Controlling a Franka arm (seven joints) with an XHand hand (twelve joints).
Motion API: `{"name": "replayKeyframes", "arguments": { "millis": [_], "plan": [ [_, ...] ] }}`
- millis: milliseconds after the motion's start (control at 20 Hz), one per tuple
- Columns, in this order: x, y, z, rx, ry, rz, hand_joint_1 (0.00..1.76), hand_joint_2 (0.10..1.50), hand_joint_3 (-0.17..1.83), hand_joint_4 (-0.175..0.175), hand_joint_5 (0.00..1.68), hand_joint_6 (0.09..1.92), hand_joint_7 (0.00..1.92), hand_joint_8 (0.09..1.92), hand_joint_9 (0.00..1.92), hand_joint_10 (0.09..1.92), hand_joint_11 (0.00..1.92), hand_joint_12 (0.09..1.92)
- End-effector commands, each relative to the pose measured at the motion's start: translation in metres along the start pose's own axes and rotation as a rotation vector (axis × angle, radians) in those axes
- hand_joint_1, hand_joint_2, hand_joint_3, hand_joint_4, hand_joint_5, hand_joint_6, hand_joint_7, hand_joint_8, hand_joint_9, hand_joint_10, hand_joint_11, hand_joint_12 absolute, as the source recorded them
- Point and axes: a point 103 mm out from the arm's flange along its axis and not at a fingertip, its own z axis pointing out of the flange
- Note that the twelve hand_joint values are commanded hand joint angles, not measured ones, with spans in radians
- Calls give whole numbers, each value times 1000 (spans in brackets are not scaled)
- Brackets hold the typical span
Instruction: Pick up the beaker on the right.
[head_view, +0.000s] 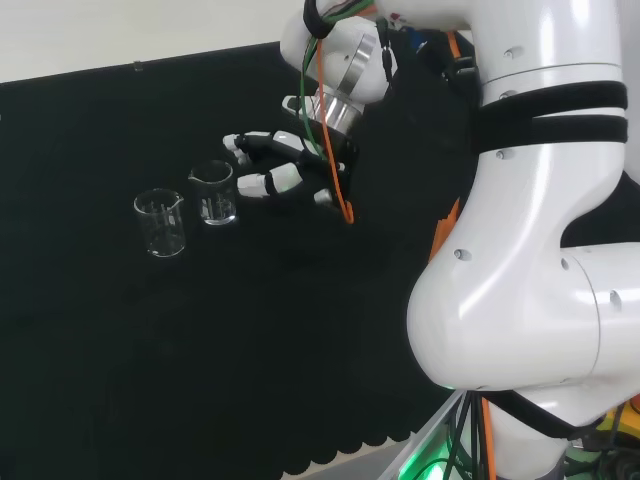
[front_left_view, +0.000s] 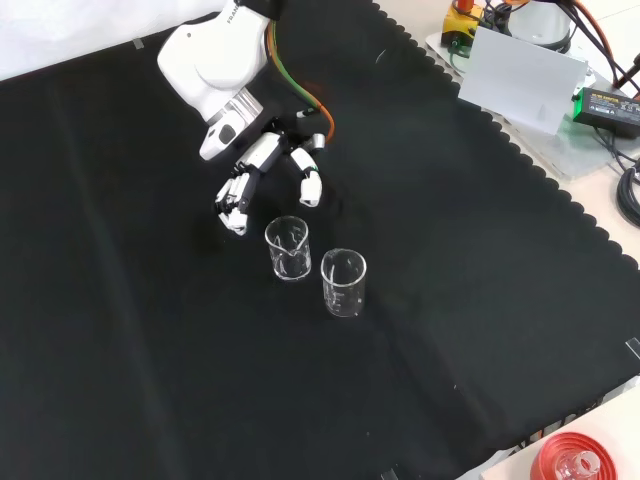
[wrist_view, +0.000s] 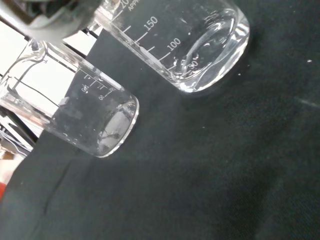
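Two clear glass beakers stand upright on the black cloth. In the head view the right beaker (head_view: 216, 194) is nearest the hand (head_view: 285, 168), and the left beaker (head_view: 161, 223) stands a little nearer the camera. The hand hovers just right of the right beaker with its fingers spread and relaxed, holding nothing. In the front view the hand (front_left_view: 262, 170) hangs above and behind the nearer-to-hand beaker (front_left_view: 288, 248); the other beaker (front_left_view: 344, 283) stands lower right. The wrist view has both beakers close: one with printed marks (wrist_view: 187, 42) and another (wrist_view: 82, 115).
The arm's big white links (head_view: 530, 200) stand at the right of the head view. Beyond the cloth's scalloped edge in the front view lie a white box (front_left_view: 525, 80), cables and a red ribbed ring (front_left_view: 580, 458).
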Motion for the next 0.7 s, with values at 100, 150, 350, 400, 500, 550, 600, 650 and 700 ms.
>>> {"name": "replayKeyframes", "arguments": {
  "millis": [100,150,350,400,500,550,600,650,700],
  "plan": [
    [6,13,13,-5,31,-4,756,493,628,-82,315,87,217,667,355,698,0,1187],
    [10,21,23,-5,24,-3,757,493,628,-81,316,87,217,667,356,698,0,1188],
    [10,19,23,-11,34,-10,758,494,626,-81,320,87,220,667,356,697,0,1190],
    [10,17,21,-13,36,-13,758,494,626,-81,320,87,221,667,357,696,0,1190],
    [7,11,17,-13,42,-15,759,494,625,-81,322,87,223,667,357,696,0,1191],
    [8,15,21,-6,33,-4,760,494,624,-81,323,87,224,667,357,695,0,1192],
    [9,16,22,-4,29,-1,761,494,624,-81,323,87,225,668,357,695,0,1192],
    [9,16,22,-7,31,1,762,494,623,-81,324,87,227,668,358,695,0,1193],
    [9,16,22,-10,34,1,762,494,623,-81,326,87,229,669,359,695,0,1193]
  ]
}}
